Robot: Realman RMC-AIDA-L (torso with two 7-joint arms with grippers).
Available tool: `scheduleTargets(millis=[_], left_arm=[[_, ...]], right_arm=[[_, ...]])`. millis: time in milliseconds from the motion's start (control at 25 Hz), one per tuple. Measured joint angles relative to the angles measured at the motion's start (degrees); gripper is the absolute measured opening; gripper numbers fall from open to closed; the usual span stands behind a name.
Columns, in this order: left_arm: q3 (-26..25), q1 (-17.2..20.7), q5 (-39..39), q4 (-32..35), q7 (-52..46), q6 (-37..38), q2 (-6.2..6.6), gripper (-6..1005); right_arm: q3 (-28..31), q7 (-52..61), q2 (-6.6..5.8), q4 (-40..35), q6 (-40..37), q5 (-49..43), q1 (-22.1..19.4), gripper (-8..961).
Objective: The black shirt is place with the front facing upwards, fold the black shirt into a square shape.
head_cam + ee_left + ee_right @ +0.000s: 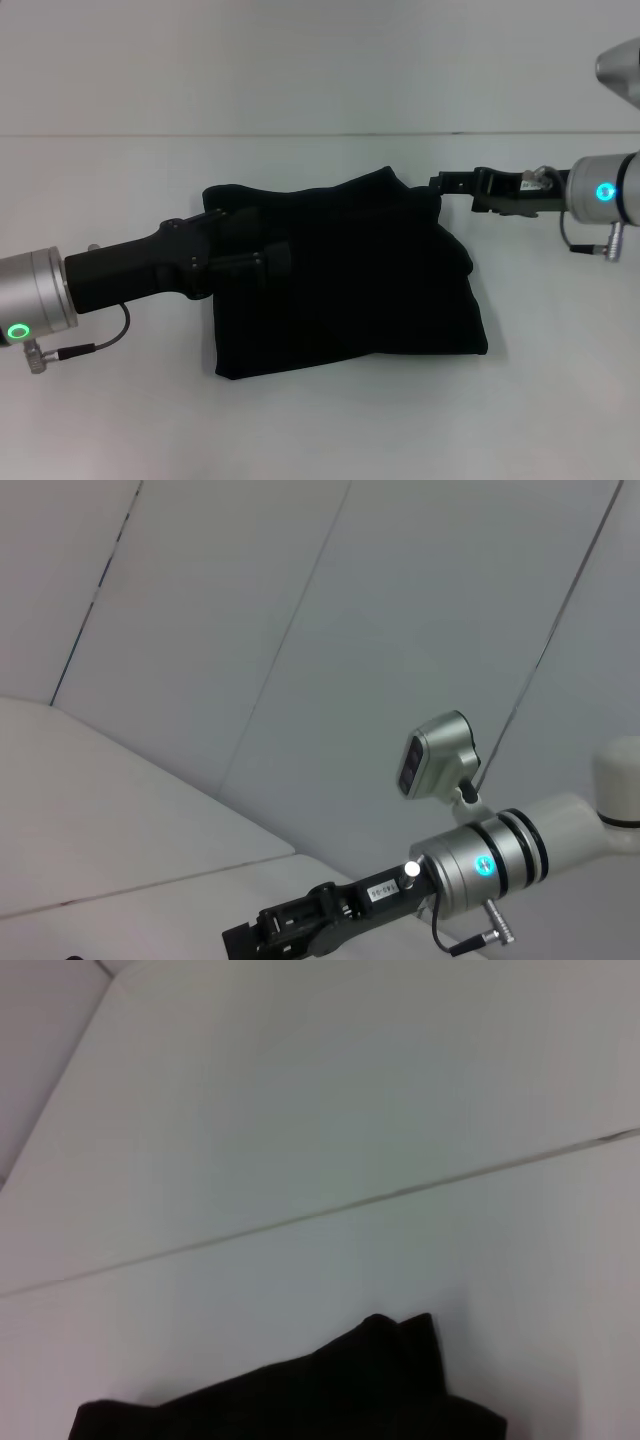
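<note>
- Head view: the black shirt [350,280] is being seen lying on the white table [320,70] as a folded, roughly rectangular bundle, its long axis running left to right, with a raised corner at its far right. The left gripper [275,262] is being held over the bundle's left half, reaching in from the left; black fingers against black cloth, but they are spread, not closed on fabric. The right gripper [440,184] is being held at the far right corner, its tip just beside or touching the cloth, and its opening cannot be told. The bundle lies right of the left gripper and left and nearer of the right one; both arms are judged about equally close.
- Left wrist view: the shirt is not being shown; only the right gripper [262,937] and its arm are being seen across the table, against the wall [300,630].
- Right wrist view: the shirt's peaked corner [400,1335] is being shown on the table; no fingers are being shown.
</note>
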Motion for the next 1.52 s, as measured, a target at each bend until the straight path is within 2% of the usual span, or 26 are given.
scheduleTargets(millis=[200, 400, 720, 1040, 1240, 1520], left_arm=[[0.1, -0.1, 0.1, -0.1, 0.4, -0.3, -0.07, 932], [0.1, -0.3, 0.5, 0.0, 0.4, -0.5, 0.05, 933], [0.1, -0.4, 0.9, -0.2, 0.0, -1.6, 0.05, 933], [-0.3, -0.4, 0.9, -0.2, -0.2, -2.3, 0.08, 932], [-0.4, -0.4, 0.9, -0.2, -0.3, -3.0, 0.11, 932], [-0.5, -0.2, 0.6, -0.2, -0.4, -3.5, 0.14, 932]], right_arm=[[0.0, -1.6, 2.6, 0.2, 4.4, 2.6, -0.4, 896], [0.0, -4.8, 4.54, 0.8, 9.5, 6.8, -0.4, 896], [-0.3, -5.6, 4.87, 1.9, 10.9, 8.0, -0.1, 896], [-0.4, -6.9, 5.79, 2.3, 10.6, 8.0, 1.4, 730], [-0.4, -6.8, 5.84, 2.9, 10.9, 8.0, 2.1, 530], [-0.5, -6.9, 5.64, 2.9, 11.2, 8.0, 2.1, 370]])
